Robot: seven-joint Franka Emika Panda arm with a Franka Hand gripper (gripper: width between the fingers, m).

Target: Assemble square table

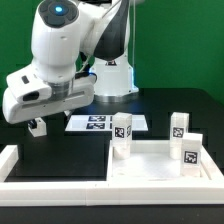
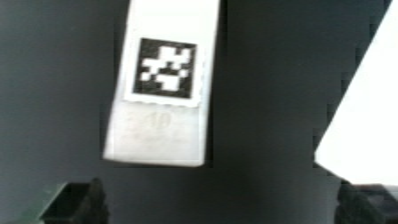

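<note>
The white square tabletop (image 1: 150,165) lies at the exterior view's right with three white tagged legs standing on its corners: one (image 1: 122,130), one (image 1: 178,125) and one (image 1: 190,150). A fourth leg (image 2: 169,80), white with a black-white tag, lies flat on the black table in the wrist view. My gripper (image 1: 38,124) hangs low over the table at the exterior view's left. In the wrist view the gripper (image 2: 217,208) is open and empty, with its dark fingertips (image 2: 71,205) wide apart. The leg lies just beyond them, not between them.
The marker board (image 1: 100,122) lies behind the tabletop near the robot base. White border rails run along the left (image 1: 10,165) and the front (image 1: 90,195) of the table. A white edge (image 2: 365,135) shows beside the lying leg; I cannot tell what it is.
</note>
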